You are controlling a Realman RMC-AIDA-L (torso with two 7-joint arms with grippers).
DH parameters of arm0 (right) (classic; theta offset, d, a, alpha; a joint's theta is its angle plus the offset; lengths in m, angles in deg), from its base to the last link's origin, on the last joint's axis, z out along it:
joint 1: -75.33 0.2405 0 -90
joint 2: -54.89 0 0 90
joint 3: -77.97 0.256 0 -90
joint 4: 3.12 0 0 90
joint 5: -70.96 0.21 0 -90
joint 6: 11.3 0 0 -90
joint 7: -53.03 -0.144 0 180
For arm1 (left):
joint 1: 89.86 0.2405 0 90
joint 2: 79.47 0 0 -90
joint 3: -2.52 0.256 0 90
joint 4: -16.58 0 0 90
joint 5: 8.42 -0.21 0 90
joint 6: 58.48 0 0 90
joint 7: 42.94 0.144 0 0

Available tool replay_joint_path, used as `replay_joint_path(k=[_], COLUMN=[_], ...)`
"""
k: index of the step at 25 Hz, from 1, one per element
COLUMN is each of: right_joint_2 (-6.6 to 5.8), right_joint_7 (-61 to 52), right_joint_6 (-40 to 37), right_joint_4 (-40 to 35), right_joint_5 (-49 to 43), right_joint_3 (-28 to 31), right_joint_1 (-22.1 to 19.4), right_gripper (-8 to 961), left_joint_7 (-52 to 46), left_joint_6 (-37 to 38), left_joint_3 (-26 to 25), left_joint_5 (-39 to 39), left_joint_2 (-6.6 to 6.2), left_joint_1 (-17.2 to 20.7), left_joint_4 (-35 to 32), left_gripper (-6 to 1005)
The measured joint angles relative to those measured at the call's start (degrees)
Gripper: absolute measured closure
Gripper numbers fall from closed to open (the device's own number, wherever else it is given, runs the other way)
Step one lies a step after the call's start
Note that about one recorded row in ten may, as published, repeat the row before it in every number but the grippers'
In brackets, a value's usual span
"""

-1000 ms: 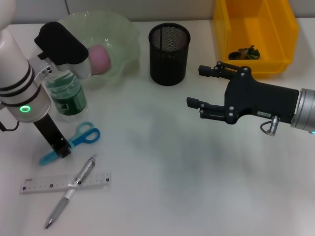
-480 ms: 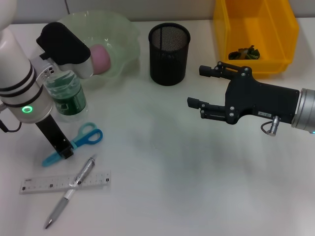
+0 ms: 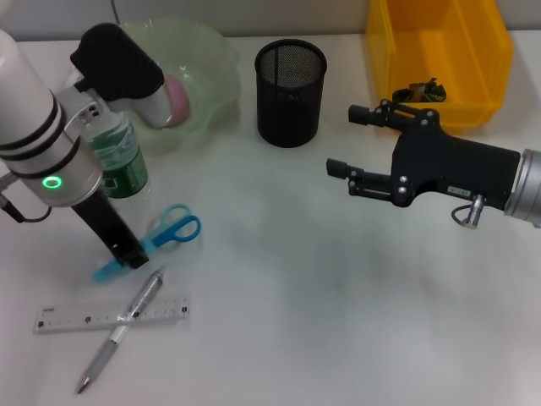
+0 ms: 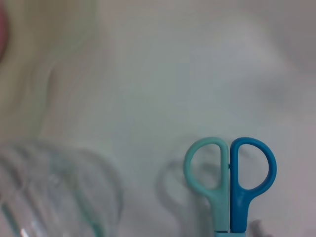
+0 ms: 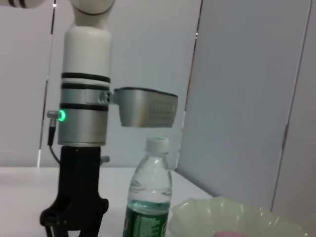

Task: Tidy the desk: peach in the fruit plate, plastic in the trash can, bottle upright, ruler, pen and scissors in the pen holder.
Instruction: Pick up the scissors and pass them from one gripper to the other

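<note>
I have the scissors (image 3: pixel 152 243) pinched by the blade end in my left tool (image 3: pixel 128 256), so the handle loops stay free. Their long axis runs diagonally, loops toward the holder, just over the surface (image 3: pixel 296 296) beside the upright bottle (image 3: pixel 118 161). My right tool (image 3: pixel 363 144) waits wide apart, mid-surface.

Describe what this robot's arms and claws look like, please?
The left arm is a white cylinder with black bands, a green light ring and a thin black cable. The left gripper is black. The right gripper is black, two-fingered, on a silver wrist.
</note>
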Motion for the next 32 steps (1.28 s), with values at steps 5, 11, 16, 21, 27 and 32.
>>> replay_joint_path(k=[5,11,16,21,27,32], right_joint_2=[0.0,-0.04,-0.13,-0.01,-0.12,-0.15], right_joint_7=[0.01,0.8,2.4,2.42,2.52,2.55], right_joint_6=[-0.21,-1.81,-3.23,-3.78,-5.61,-5.99], right_joint_4=[0.08,0.07,-0.21,0.56,2.06,2.21], right_joint_5=[2.01,9.8,15.18,15.73,15.77,15.77], right_joint_3=[0.72,0.78,0.84,4.26,7.99,8.69], right_joint_1=[-0.53,-3.2,-5.23,-5.39,-5.57,-5.71], right_gripper=[214,214,214,214,214,214], left_joint_7=[1.44,3.85,6.14,11.32,19.54,27.23], left_joint_6=[2.16,2.48,0.26,-4.64,-12.74,-21.13], left_joint_3=[0.23,-0.29,-1.37,-3.48,-5.93,-5.22], left_joint_5=[4.41,10.3,14.54,22.44,33.42,44.51], left_joint_2=[-0.14,-0.27,-0.32,-0.32,-0.35,-0.22], left_joint_1=[2.39,6.64,9.34,11.8,14.51,15.87], left_joint_4=[-6.9,-16.75,-20.97,-22.16,-21.15,-16.76], left_gripper=[767,767,768,769,768,764])
